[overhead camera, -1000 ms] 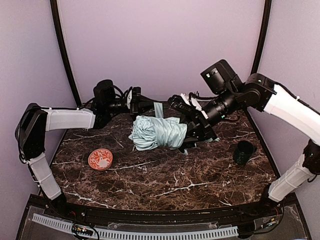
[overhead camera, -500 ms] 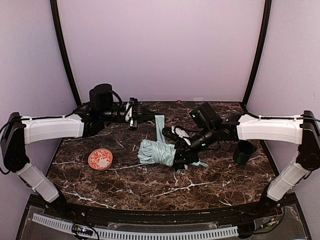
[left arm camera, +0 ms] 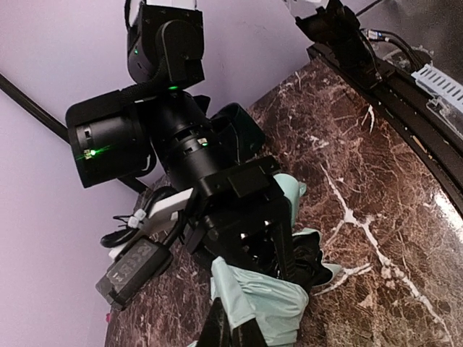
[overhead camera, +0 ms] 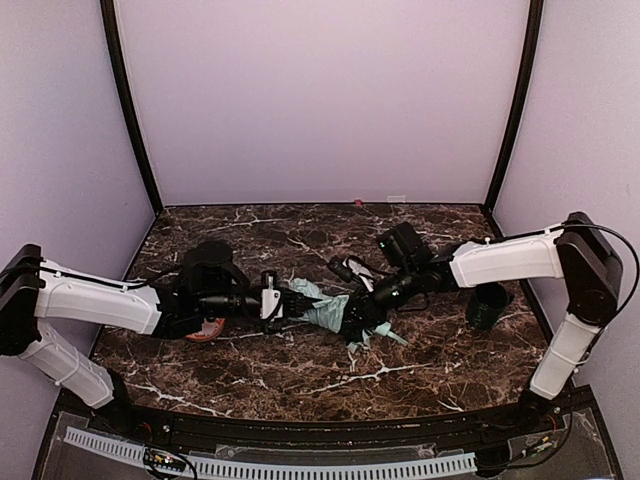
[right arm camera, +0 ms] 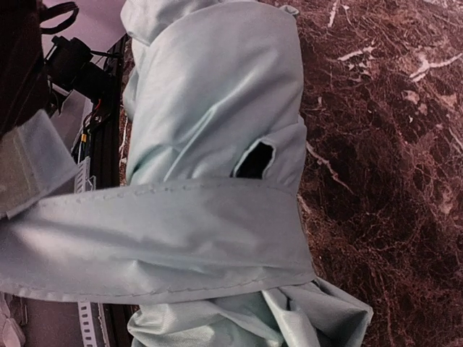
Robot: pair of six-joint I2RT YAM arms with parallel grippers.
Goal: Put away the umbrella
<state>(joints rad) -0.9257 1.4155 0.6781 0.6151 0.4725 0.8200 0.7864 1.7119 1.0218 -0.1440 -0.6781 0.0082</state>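
The umbrella (overhead camera: 328, 310) is held as a tight bundle of pale mint fabric with black lining above the marble table, between my two grippers. My left gripper (overhead camera: 288, 303) is at its left end. In the left wrist view the left gripper (left arm camera: 233, 334) is shut on a mint strap of the umbrella (left arm camera: 271, 307). My right gripper (overhead camera: 362, 305) is at the bundle's right end, and its black fingers (left arm camera: 283, 235) straddle the dark folds. In the right wrist view the fabric (right arm camera: 210, 108) and a flat band (right arm camera: 145, 238) wrapped across it fill the left and middle of the frame and hide that gripper's fingers.
A dark cup (overhead camera: 488, 305) stands to the right, below the right forearm. A red patterned dish (overhead camera: 203, 331) lies at the left, mostly hidden under the left wrist. The table's black front rim (overhead camera: 320, 425) runs near the arm bases.
The right gripper brought the umbrella down nearer the table and toward the front. The left gripper swung from the back of the table to the bundle's left end, and the fabric is drawn tighter.
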